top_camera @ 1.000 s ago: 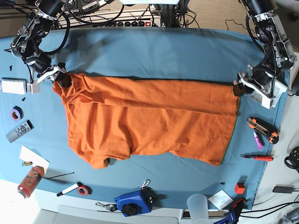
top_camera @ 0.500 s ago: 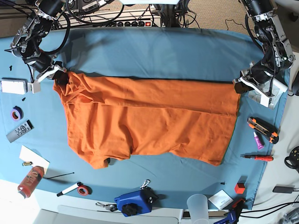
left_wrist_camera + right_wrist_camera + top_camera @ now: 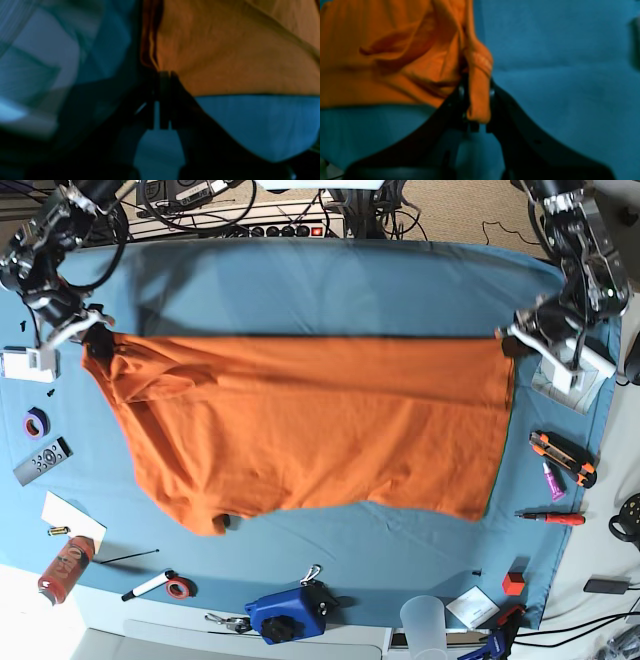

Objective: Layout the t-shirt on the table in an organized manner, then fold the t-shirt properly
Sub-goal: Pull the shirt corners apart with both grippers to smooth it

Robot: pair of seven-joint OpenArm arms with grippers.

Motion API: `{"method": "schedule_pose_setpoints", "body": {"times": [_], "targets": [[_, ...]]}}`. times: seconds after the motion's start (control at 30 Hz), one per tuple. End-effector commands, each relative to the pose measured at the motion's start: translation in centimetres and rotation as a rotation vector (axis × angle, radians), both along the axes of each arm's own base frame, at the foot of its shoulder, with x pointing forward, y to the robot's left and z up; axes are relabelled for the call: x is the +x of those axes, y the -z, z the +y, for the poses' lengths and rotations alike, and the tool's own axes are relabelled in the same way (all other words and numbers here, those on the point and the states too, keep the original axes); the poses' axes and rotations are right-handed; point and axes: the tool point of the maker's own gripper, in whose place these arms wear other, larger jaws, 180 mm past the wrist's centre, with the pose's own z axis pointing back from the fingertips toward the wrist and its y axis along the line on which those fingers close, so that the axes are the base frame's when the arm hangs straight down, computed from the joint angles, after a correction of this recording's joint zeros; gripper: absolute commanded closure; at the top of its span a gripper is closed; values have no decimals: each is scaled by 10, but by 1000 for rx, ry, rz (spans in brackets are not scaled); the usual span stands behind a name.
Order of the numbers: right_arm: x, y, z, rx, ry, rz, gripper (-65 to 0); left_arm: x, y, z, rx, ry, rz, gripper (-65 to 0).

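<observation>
T-shirt [image 3: 300,425] hangs stretched between my two claws over the table [image 3: 330,285], its top edge pulled into a nearly straight line from one side of the base view to the other, the rest of the bright orange cloth draping down toward the near side.

My right claw [image 3: 476,100] is pinching a bunched fold of the orange fabric; on its wrist camera I see a roll of cloth squeezed between the two dark fingers [image 3: 460,100], with blue-teal table cover behind it. In the base view that claw [image 3: 95,335] sits at the shirt's upper corner on the picture's left.

My left claw [image 3: 162,82] is pressed together on the shirt's edge; its wrist view is blurred, but the orange hem runs right into the tips. In the base view it [image 3: 512,340] holds the opposite top corner.

Around the shirt I see a blue tool [image 3: 288,612], a remote [image 3: 42,460], purple tape [image 3: 36,421], a red can [image 3: 65,568], a box cutter [image 3: 562,457] and a screwdriver [image 3: 552,518].
</observation>
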Motion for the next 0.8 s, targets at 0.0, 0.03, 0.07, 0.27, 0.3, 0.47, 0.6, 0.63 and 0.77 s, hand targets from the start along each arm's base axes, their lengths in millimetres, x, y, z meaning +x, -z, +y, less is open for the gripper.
{"method": "schedule_pose_setpoints", "body": {"times": [0.0,0.03,0.07,0.27,0.3,0.47,0.6,0.63,0.77], "targets": [[2,-15,-5,-30,-12,-34,0,3,-12,4,25,9,-37,0],[-2,-15,-5,-35,-21,-24,0,-2,-13,3,34,17,-36,0],[-6,-15,-5,-39,-26,-17,0,-7,-14,3,42,22,-35,0],[-32,-1,-6,-37,-31,60,0,-32,-11,1,67,40,2,0],[-36,1,-6,-35,-30,70,0,-36,-10,2,68,37,10,0],[-52,-2,-14,-16,6,71,0,-50,-9,20,78,-15,31,0],[-57,-2,-18,-17,18,83,0,-50,-14,17,51,3,4,0],[-58,-1,-18,-17,16,86,0,-50,-15,15,43,14,-2,0],[-59,0,-17,-16,12,96,-2,-52,-17,7,33,84,-15,-61]]}}
